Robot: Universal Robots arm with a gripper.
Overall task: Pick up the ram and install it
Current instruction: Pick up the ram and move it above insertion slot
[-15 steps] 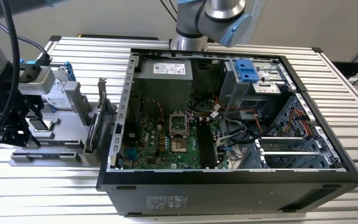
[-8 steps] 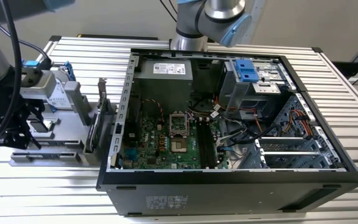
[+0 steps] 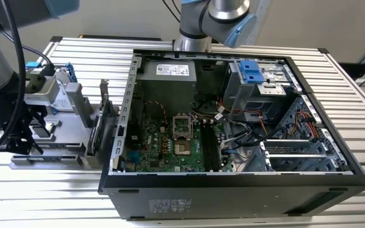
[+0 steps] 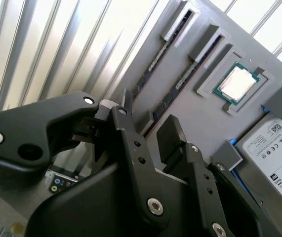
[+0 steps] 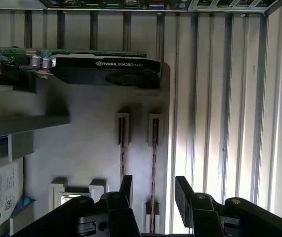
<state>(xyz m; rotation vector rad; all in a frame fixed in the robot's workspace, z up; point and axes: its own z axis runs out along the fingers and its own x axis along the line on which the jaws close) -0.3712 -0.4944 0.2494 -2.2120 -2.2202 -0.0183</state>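
Dark ram [image 5: 154, 148] sits slotted right beneath the pincer [image 5: 154, 186], jaws spread, empty.

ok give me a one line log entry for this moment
pincer: open, empty | position: over ram in gray tray | ram: not yet gripped

Robotics lab, slatted metal bench [image 3: 87, 52], open computer case [image 3: 233, 204]

The exterior view looks steeply down from high up at the open computer case [image 3: 233, 199] on the slatted worktop [image 3: 93, 52]. Both wrist views look closely past my end effector [image 5: 153, 183] [image 4: 148, 111] onto the same grey parts tray [image 5: 81, 143] [image 4: 239, 123].
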